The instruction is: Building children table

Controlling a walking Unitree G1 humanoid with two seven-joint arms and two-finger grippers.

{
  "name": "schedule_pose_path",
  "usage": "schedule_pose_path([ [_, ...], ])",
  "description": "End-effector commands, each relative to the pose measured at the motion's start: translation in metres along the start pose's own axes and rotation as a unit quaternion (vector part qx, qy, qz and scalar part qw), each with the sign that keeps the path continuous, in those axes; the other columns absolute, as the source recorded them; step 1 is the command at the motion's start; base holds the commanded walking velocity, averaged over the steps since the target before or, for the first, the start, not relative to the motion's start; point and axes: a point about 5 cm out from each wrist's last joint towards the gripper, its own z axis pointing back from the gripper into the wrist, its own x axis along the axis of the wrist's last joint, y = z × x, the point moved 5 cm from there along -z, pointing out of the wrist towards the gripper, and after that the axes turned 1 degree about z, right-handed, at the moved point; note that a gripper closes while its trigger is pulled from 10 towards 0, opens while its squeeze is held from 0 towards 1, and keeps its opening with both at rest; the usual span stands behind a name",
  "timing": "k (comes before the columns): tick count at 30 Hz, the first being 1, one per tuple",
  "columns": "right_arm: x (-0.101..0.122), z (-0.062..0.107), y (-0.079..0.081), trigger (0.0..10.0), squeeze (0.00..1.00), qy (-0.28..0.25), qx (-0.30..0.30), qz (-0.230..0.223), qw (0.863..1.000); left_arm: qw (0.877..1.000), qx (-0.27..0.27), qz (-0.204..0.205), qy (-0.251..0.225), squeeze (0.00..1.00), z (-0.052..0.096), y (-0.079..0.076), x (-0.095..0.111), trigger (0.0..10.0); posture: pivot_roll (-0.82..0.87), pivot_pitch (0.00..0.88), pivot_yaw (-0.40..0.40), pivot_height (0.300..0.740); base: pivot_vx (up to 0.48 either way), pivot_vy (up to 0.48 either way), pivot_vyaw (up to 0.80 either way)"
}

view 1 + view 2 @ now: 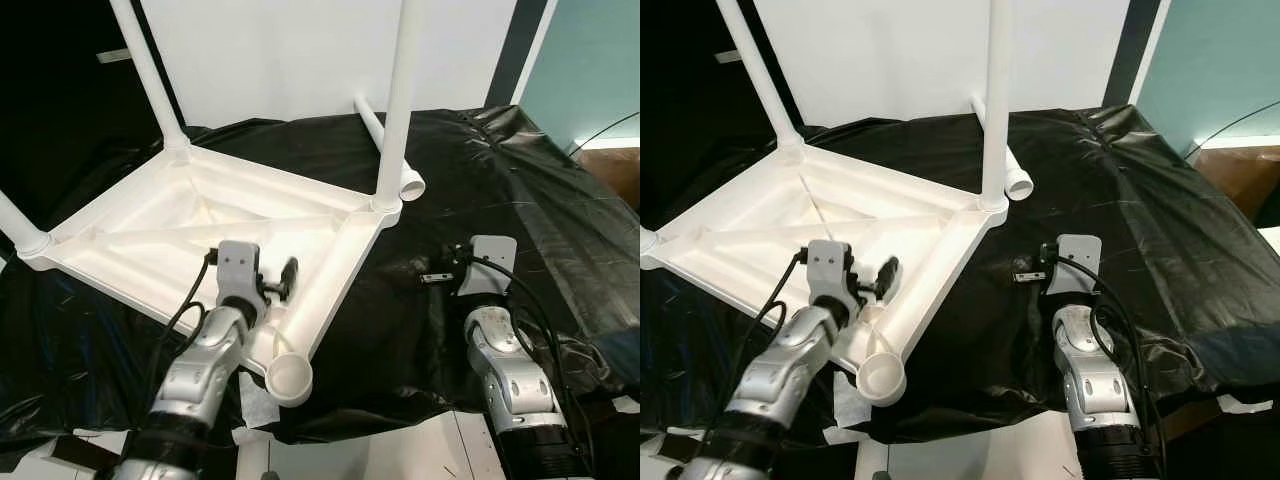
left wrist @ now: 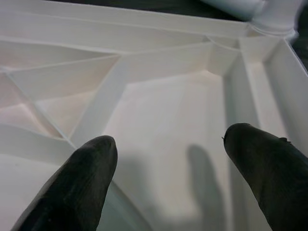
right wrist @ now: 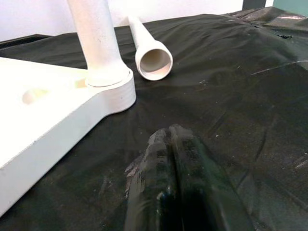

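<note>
Across the black plastic sheet (image 1: 560, 230) that covers the work surface lies the white moulded plastic table top (image 1: 180, 240), turned underside up, its ribbed panels facing the ceiling. 3 white tubular legs already stand in its corner sockets: 1 at the far corner (image 1: 148, 75), 1 at the corner nearest the sheet's middle (image 1: 398, 90) and 1 at the sheet's left edge (image 1: 18, 228). The near corner socket (image 1: 289, 379), close to the sheet's front edge, is an open round cup with nothing in it. A loose white leg tube (image 1: 385, 145) lies flat on the sheet just behind the middle standing leg, its open end towards the robot.

The left gripper (image 1: 280, 283) hovers over the underside of the top, just above the rib that runs to the empty socket; its 2 black fingers (image 2: 82, 187) are spread wide and hold nothing. The right gripper (image 1: 438, 276) hovers over the bare sheet, beside the top's right edge and short of the loose tube; its fingers are pressed together and empty.

By my reading, 3 of 4 legs are fitted and the step in hand is the last one. Next, the right gripper would need to part its fingers, reach forward past the standing leg, take the loose tube near its open end, tilt it upright and press it down into the empty near socket, while the left steadies the top
</note>
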Motion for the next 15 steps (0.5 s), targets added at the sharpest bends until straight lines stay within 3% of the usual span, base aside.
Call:
schedule_pose_path([
  [1,-0.006,0.000,-0.003,10.0,0.00,0.014,-0.003,0.003,1.000,0.917,-0.397,-0.023,0.040,0.29,0.040,-0.069,-0.009,10.0,-0.06,0.000,0.030,0.740,0.000,0.000,0.00],
  [3,-0.006,-0.001,-0.004,10.0,0.00,0.016,-0.005,0.004,1.000,0.905,-0.419,-0.036,0.058,0.30,0.048,-0.067,-0.012,10.0,-0.06,0.000,0.029,0.740,0.000,0.000,0.00],
  [10,-0.006,-0.002,-0.002,10.0,0.00,0.019,-0.002,0.004,1.000,0.907,-0.411,-0.061,0.067,0.31,0.047,-0.051,-0.006,10.0,-0.06,0.000,0.031,0.740,0.000,0.000,0.00],
  [15,-0.009,-0.003,0.002,10.0,0.00,0.026,0.000,0.005,1.000,0.901,-0.417,-0.079,0.090,0.30,0.057,-0.040,0.001,10.0,-0.05,0.000,0.036,0.740,0.000,0.000,0.00],
])
